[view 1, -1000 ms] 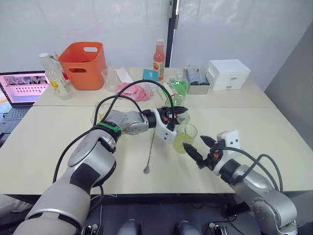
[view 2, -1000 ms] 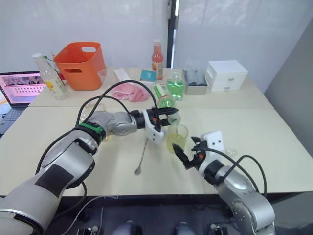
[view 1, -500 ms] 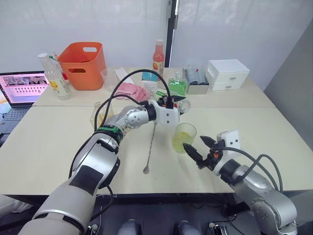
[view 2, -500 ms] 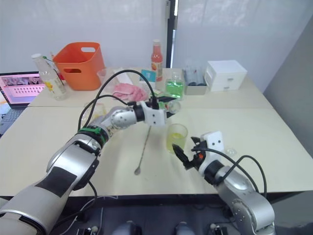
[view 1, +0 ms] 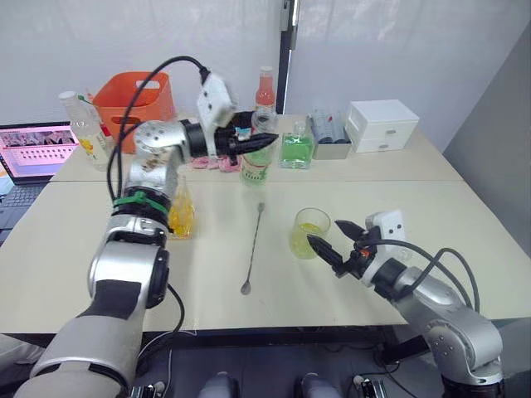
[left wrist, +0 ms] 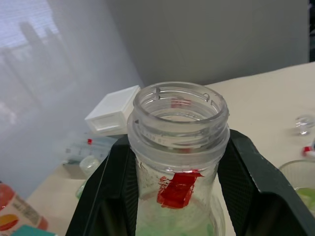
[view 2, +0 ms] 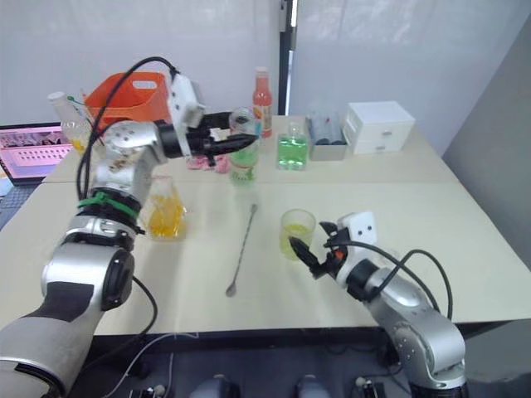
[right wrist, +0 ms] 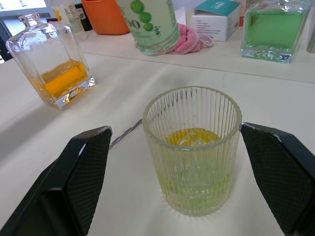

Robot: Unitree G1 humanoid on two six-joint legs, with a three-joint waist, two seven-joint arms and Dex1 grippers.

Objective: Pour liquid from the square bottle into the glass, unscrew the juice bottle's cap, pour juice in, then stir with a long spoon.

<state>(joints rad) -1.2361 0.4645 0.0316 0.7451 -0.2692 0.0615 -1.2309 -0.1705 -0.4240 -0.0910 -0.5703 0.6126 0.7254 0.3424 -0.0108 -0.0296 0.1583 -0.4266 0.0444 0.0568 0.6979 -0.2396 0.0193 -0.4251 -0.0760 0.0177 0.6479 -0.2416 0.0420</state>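
My left gripper (view 1: 253,143) is shut on the neck of the juice bottle (view 1: 255,168), holding it upright over the back of the table; its neck (left wrist: 178,115) is open with no cap on it. I cannot tell where the cap is. The glass (view 1: 309,234), ribbed and holding yellow-green liquid, stands right of centre. My right gripper (view 1: 333,239) is open just right of the glass, one finger on each side, not touching it. The square bottle (view 1: 180,211) with orange liquid stands to the left. Between them lies the long spoon (view 1: 253,247).
Along the back are an orange basket (view 1: 133,99), a yellow-labelled bottle (view 1: 79,124), a pink cloth (view 1: 207,159), a tall orange-red bottle (view 1: 267,87), a green square bottle (view 1: 297,151) and a white drawer box (view 1: 387,126). A laptop (view 1: 37,149) sits far left.
The left arm lifted the juice bottle from its tilt over the glass and swung it back and left, upright now. The right gripper stays open by the glass.
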